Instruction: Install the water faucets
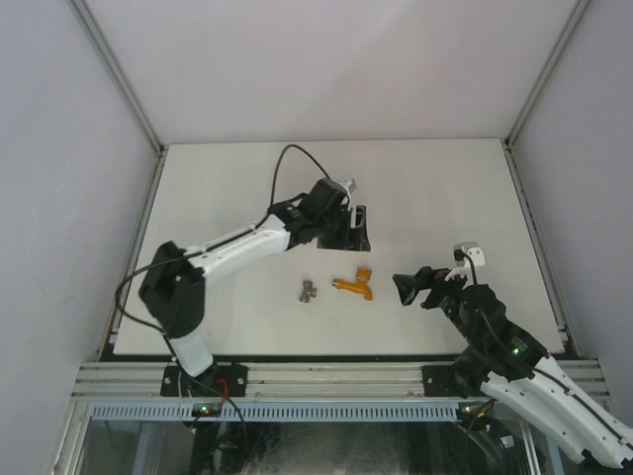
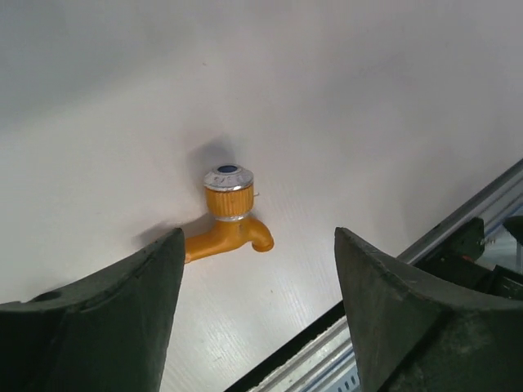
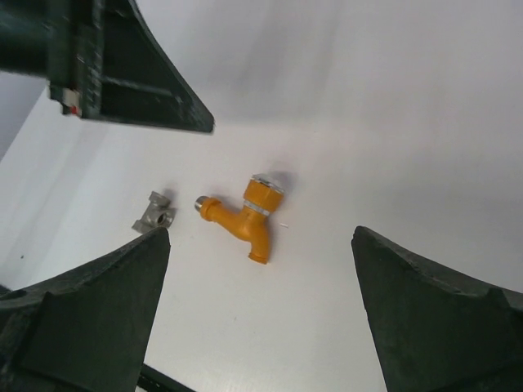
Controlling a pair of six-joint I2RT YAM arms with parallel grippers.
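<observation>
Right gripper (image 1: 403, 291) gapes near orange tap (image 1: 356, 284), seemingly apart.

White table (image 1: 247, 178) boxed by pale walls (image 1: 59, 148); aluminium rail (image 1: 326, 376) along near edge.

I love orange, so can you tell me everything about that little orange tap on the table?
The orange tap looks like plastic. It has a ribbed round collar with a silver cap and a blue dot, a short curved spout, and a straight stem with a grey tip. It lies loose on the white table, and nothing holds it. A small grey fitting sits beside it, not touching.
</observation>
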